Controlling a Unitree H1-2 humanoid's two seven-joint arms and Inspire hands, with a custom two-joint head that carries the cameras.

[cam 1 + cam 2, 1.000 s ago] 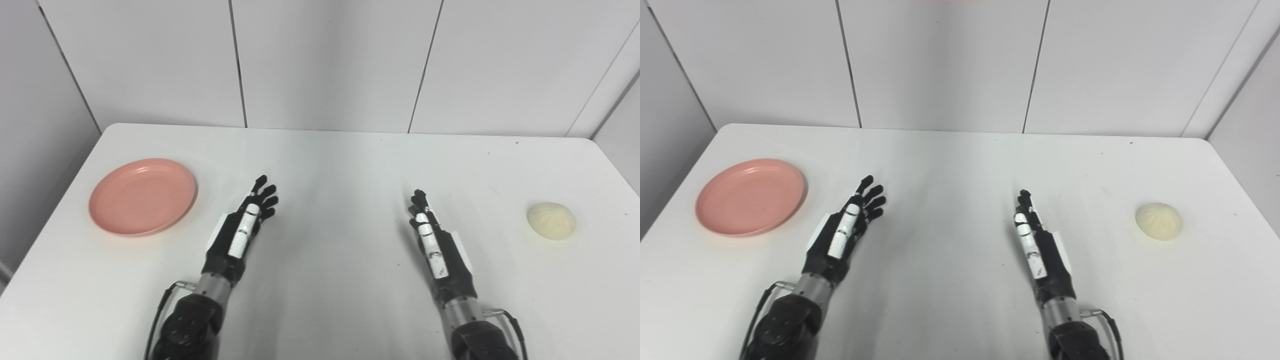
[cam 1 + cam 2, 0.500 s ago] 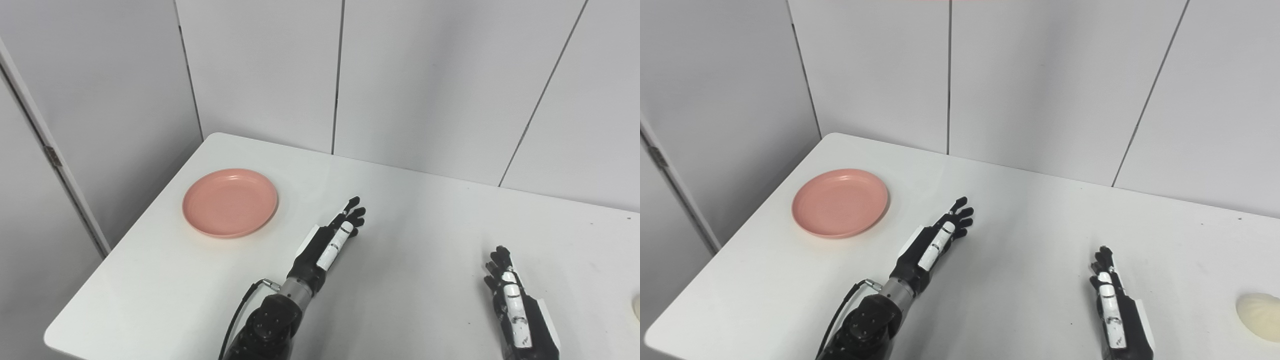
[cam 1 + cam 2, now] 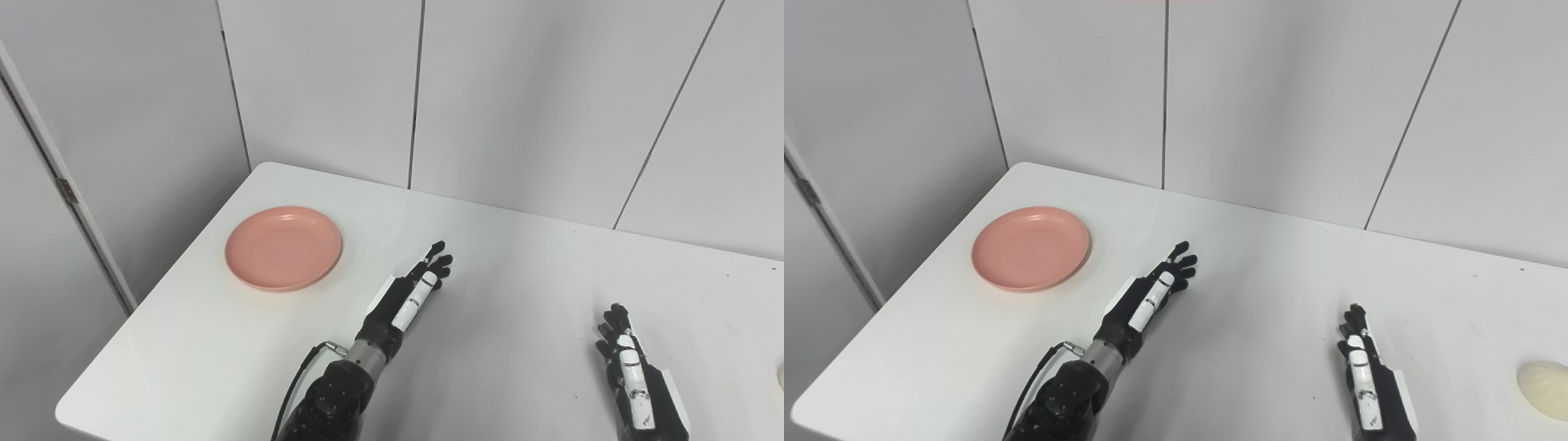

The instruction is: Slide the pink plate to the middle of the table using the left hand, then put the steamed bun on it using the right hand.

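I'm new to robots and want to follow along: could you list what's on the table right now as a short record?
plate: pink plate, nothing on it, near the table's left edge
bun: steamed bun, far right, apart from both hands
left hand: left hand open, right of the plate, not touching it
right hand: right hand open, holds nothing
table: white table

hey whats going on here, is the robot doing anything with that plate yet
Not yet. The pink plate sits untouched near the table's left edge, and the left hand is open, held out to the right of it without touching it. The right hand is also open and idle near the bottom of the picture. The steamed bun lies alone at the far right. So nothing is being handled at this moment.
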